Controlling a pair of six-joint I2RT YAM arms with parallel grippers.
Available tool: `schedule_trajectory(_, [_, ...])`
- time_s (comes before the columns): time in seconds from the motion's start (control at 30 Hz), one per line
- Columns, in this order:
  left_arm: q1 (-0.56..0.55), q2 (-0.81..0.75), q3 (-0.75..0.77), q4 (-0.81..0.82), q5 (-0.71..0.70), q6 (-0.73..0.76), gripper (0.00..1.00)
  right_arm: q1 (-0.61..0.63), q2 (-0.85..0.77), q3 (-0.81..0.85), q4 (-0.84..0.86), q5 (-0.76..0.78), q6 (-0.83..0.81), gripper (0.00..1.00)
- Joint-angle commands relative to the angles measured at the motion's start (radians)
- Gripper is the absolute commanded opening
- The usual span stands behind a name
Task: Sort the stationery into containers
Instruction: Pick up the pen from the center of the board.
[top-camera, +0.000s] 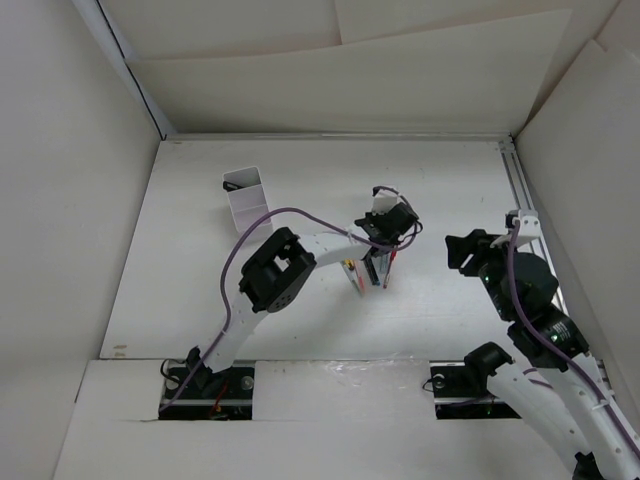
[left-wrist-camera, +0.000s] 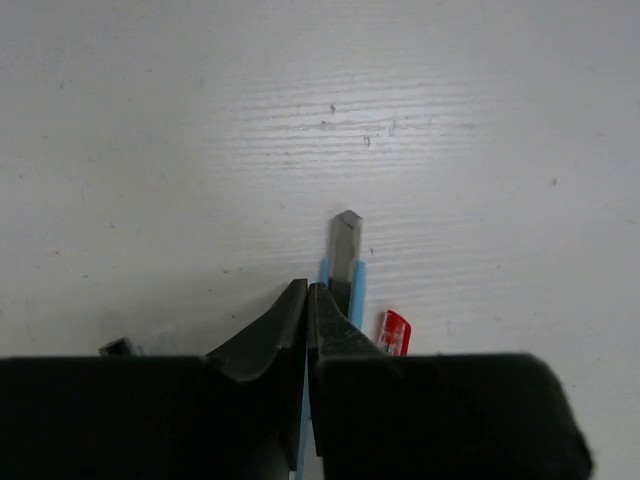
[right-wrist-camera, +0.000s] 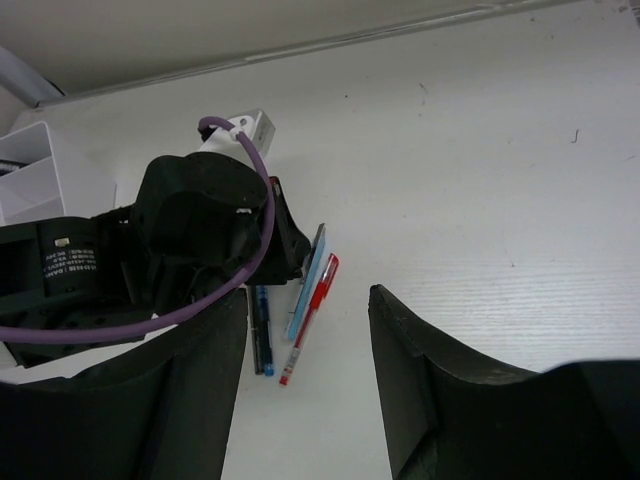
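Note:
Several pens lie side by side on the white table (top-camera: 300, 320) near its middle: a red pen (right-wrist-camera: 310, 320), a light-blue item with a grey tip (right-wrist-camera: 305, 285), a dark blue pen (right-wrist-camera: 262, 340) and a black one beside it. My left gripper (left-wrist-camera: 308, 292) sits low over the far end of this group (top-camera: 366, 272). Its jaws are pressed together, with the light-blue item (left-wrist-camera: 346, 250) running under them and the red pen's end (left-wrist-camera: 394, 332) beside it. My right gripper (right-wrist-camera: 308, 298) is open and empty, to the right of the pens. The white two-compartment box (top-camera: 247, 198) stands at the back left.
White walls enclose the table on three sides. A metal rail (top-camera: 522, 195) runs along the right edge. The left arm's purple cable (right-wrist-camera: 245, 270) loops over its wrist above the pens. The box also shows in the right wrist view (right-wrist-camera: 30, 180).

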Motion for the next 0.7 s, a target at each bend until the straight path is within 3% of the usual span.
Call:
schedule_trajectory(0.0, [-0.006, 0.032, 0.021, -0.068, -0.051, 0.018, 0.00, -0.007, -0.017, 0.005, 0.048, -0.012, -0.023, 0.57])
schedule_trajectory(0.27, [-0.015, -0.006, 0.036, -0.073, -0.076, 0.028, 0.00, -0.007, -0.028, 0.023, 0.048, -0.011, -0.032, 0.57])
schedule_trajectory(0.43, [-0.015, -0.050, 0.013, -0.074, -0.053, 0.017, 0.25, -0.007, -0.028, 0.014, 0.048, -0.020, -0.041, 0.57])
schedule_trajectory(0.67, [-0.015, -0.084, -0.041, -0.021, -0.030, 0.017, 0.26, -0.007, -0.028, 0.005, 0.057, -0.029, -0.041, 0.57])
